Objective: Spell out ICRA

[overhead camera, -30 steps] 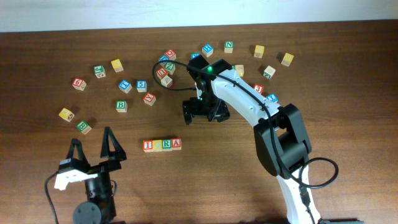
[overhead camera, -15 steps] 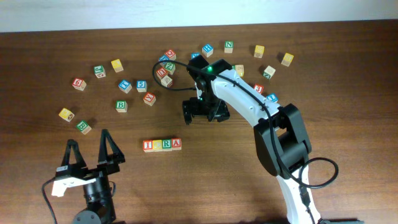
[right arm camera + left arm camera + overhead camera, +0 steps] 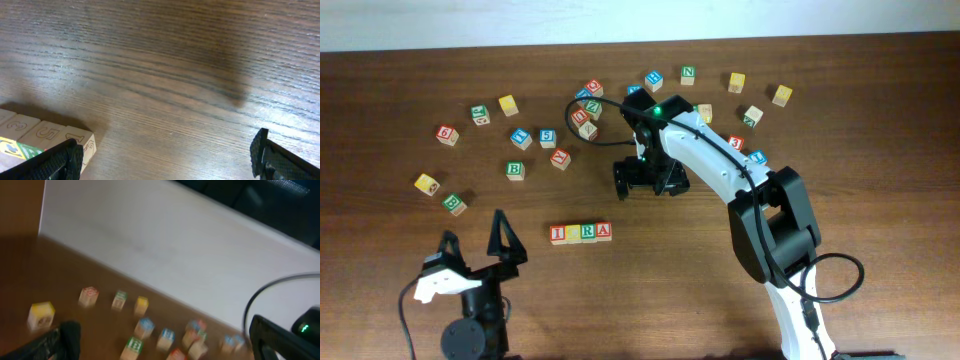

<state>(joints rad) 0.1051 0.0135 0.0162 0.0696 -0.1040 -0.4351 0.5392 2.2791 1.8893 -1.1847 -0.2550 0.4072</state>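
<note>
Close beside my right hand (image 3: 650,188), released and empty, sits the ICRA row (image 3: 581,233); a low swing could scatter it. My left hand (image 3: 473,230) is released too.

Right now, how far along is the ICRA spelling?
Done: four cubes sit side by side in one row, reading I cube, yellow-faced block, R cube, A cube. In hand: nothing. The left gripper and right gripper are both open and empty, apart from the row. Left: apparently nothing, though the yellow-faced block's letter is too small to read.
</note>
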